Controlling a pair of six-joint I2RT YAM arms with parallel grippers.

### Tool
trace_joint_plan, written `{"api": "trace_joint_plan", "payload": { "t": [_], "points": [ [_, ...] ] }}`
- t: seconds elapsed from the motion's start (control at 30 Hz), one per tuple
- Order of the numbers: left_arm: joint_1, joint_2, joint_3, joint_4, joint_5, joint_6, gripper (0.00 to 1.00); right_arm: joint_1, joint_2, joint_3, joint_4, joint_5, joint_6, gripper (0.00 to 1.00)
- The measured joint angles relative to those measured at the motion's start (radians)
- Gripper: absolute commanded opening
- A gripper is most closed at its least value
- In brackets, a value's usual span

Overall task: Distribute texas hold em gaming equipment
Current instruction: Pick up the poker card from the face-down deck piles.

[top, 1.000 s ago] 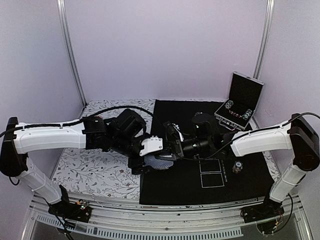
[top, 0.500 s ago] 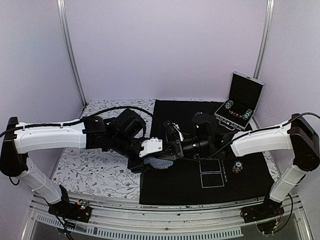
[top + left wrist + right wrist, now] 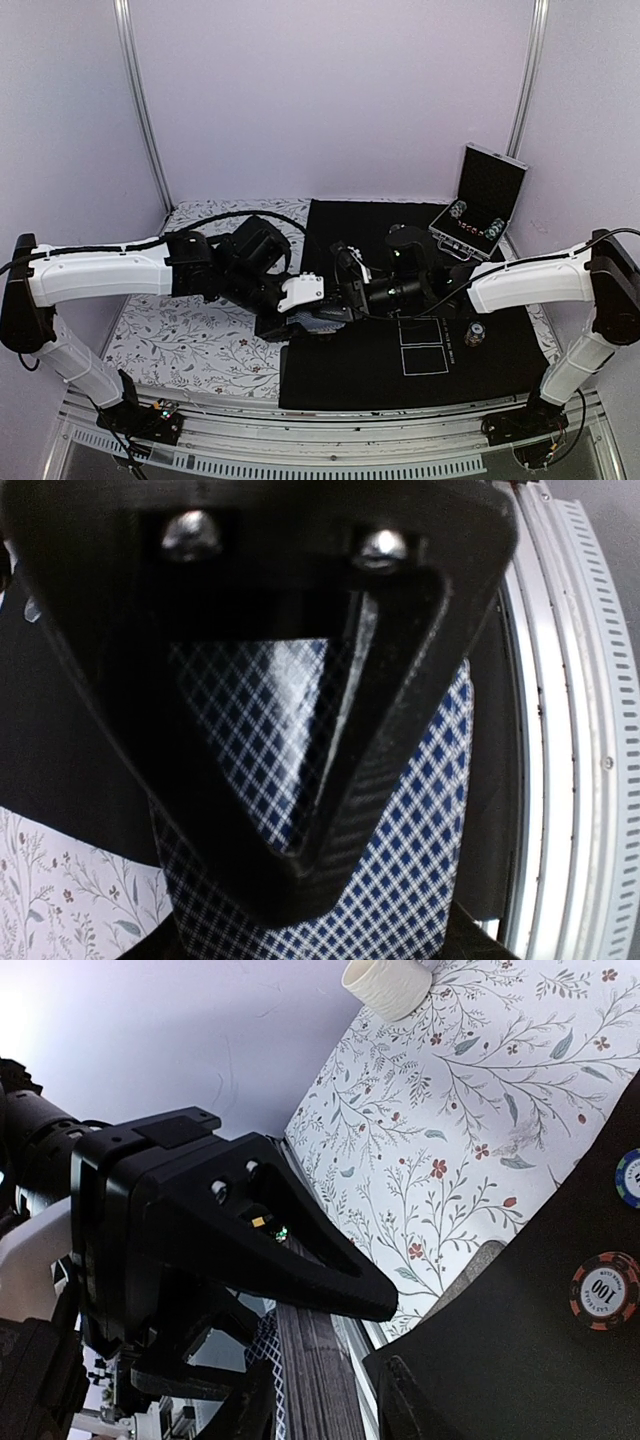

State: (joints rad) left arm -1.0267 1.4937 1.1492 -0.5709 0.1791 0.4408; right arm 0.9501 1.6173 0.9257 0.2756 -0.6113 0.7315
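My left fingers point(image 3: 345, 810) clamp the card deck point(image 3: 400, 850), my right fingers point(image 3: 402, 1408) slightly parted around it; grip squarely before separating.

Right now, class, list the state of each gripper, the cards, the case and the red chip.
left gripper, shut on the deck of cards.
right gripper, open, jaws wider than the deck.
deck of cards, clamped, seen edge-on from the right wrist.
case, lid raised, open.
red chip, lying flat on the black mat.

cards point(image 3: 420, 810): blue-white diamond check | chip point(image 3: 604, 1291): red-black striped | mat point(image 3: 400, 385): black | cloth point(image 3: 480, 1110): white floral
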Motion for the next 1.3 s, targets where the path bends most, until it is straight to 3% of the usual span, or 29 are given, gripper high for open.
{"api": "trace_joint_plan", "payload": {
  "t": [0.13,0.37,0.9,1.3],
  "points": [
    [0.000,0.000,0.000,0.002,0.000,0.000,0.57,0.000,-0.031,-0.005,-0.047,0.026,-0.015,0.49],
    [0.001,0.000,0.000,0.003,-0.007,0.000,0.57,0.000,-0.075,-0.005,-0.142,0.094,-0.037,0.55],
    [0.002,0.000,0.000,0.003,-0.016,0.000,0.56,0.000,-0.154,-0.009,-0.292,0.209,-0.068,0.49],
    [0.002,0.000,-0.002,0.003,-0.017,0.000,0.57,0.000,-0.166,-0.005,-0.310,0.205,-0.086,0.42]
  ]
}}
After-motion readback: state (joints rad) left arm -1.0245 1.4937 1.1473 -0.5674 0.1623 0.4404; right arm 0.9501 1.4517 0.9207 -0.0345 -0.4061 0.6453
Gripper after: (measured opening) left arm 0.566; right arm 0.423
